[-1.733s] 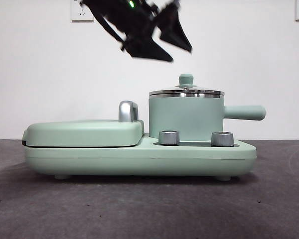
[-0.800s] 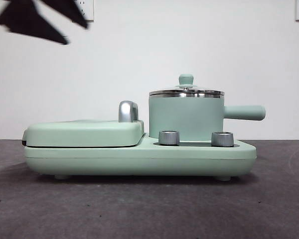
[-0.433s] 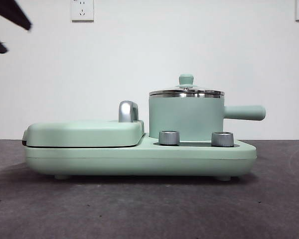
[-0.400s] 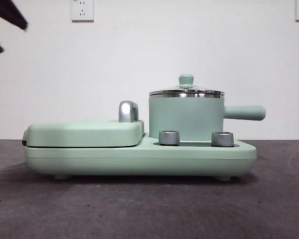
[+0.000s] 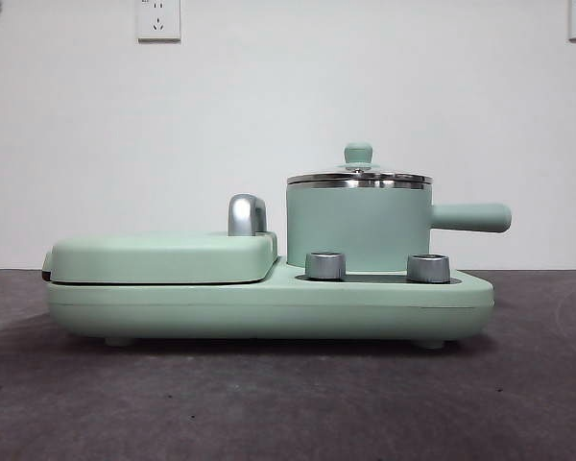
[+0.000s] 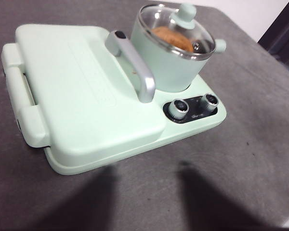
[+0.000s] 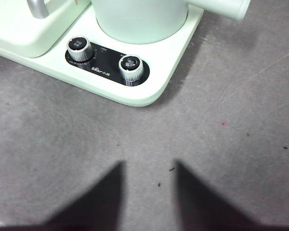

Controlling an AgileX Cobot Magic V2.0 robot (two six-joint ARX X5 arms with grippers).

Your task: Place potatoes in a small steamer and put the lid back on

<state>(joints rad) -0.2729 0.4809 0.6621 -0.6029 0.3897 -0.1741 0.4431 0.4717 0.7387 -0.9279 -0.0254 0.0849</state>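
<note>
Both grippers' jaws stand spread and hold nothing: the left gripper (image 6: pixel 147 192) hangs above the table (image 6: pixel 241 159) in front of the cooker (image 6: pixel 86 115), the right gripper (image 7: pixel 147 192) over bare table near the knobs (image 7: pixel 130 67). Inside the steamer (image 5: pixel 357 229) lies the potato (image 6: pixel 171 38), under the lid (image 5: pixel 359 177). Seen from the front, the steamer stands upright, its handle (image 5: pixel 470 217) pointing level to the right.
</note>
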